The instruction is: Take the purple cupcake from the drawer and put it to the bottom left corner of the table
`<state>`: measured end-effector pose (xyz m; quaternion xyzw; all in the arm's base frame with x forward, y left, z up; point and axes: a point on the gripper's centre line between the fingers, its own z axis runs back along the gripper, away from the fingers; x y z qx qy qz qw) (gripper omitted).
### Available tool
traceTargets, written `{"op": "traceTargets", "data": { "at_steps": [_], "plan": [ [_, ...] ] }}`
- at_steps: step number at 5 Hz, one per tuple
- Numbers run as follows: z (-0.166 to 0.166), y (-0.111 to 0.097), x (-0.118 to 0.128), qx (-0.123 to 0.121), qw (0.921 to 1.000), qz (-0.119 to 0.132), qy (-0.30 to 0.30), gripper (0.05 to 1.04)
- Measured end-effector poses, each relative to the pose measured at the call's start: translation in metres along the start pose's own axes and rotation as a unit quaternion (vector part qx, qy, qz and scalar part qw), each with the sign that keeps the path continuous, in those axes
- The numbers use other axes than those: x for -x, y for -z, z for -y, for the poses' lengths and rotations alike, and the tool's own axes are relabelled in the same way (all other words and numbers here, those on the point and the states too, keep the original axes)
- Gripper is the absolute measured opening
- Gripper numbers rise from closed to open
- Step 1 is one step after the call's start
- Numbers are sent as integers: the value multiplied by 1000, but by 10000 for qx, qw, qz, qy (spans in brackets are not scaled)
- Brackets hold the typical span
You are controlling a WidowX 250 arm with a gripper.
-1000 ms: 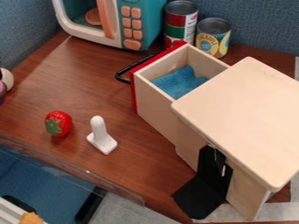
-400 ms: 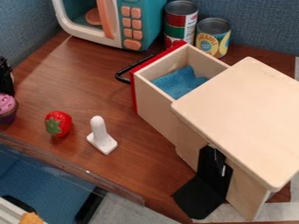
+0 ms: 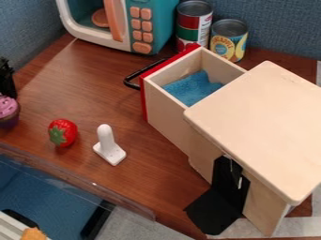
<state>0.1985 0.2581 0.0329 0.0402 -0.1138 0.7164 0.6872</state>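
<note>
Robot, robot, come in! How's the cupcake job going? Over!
Hand at view's left edge, just above purple cupcake. Cupcake out of drawer. Strawberry nearby, probably not blocking. Over.

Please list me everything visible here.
cupcake: 1, purple, left edge
strawberry: 1, red, beside cupcake
peg: 1, white, beside strawberry
cabinet: 1, pale, right
drawer: 1, pale, red-fronted, upper centre
cloth: 1, blue, in drawer
cans: 2, multicoloured, top centre
microwave: 1, teal-white, top left
disc: 1, orange, inside microwave
angular piece: 1, black, beside cabinet
chunk: 1, orange, bottom left
panel: 1, transparent, lower left
table: 1, brown, underneath
gripper: 1, black, by cupcake
</note>
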Motion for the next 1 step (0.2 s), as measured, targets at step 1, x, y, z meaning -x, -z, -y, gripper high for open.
{"op": "traceTargets", "data": {
  "at_steps": [1],
  "plan": [
    [1,-5,10,149,9993,-220,249,1008]
  ]
}}
